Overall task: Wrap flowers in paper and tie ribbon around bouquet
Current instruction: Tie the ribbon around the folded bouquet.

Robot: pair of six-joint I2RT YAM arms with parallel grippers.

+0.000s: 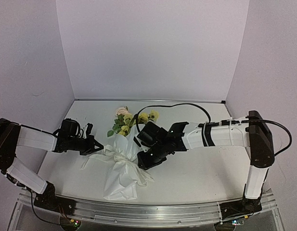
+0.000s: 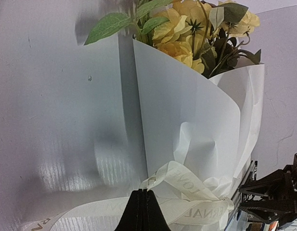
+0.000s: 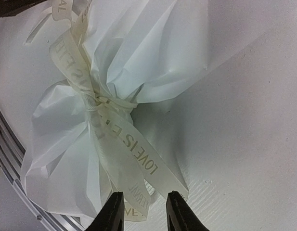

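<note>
On the white table [image 1: 196,173] the bouquet [image 1: 122,171] lies between your arms, left gripper [image 2: 143,207] pinched on the floppy, slick ribbon [image 3: 134,154], right gripper [image 3: 144,208] parted around its tail; the paper [image 3: 153,48] looks light and crushable, so grab ribbon ends only.

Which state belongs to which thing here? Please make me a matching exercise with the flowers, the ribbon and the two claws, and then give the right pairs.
Column one:
1. flowers
2. ribbon
3. left claw
4. right claw

Column two:
A. open, with a ribbon end between its two sides
B. knotted round the pinched middle of the paper
C. shut on the ribbon
D. sticking out of the wide end of the paper

Right pairs: 1-D, 2-B, 3-C, 4-A.
</note>
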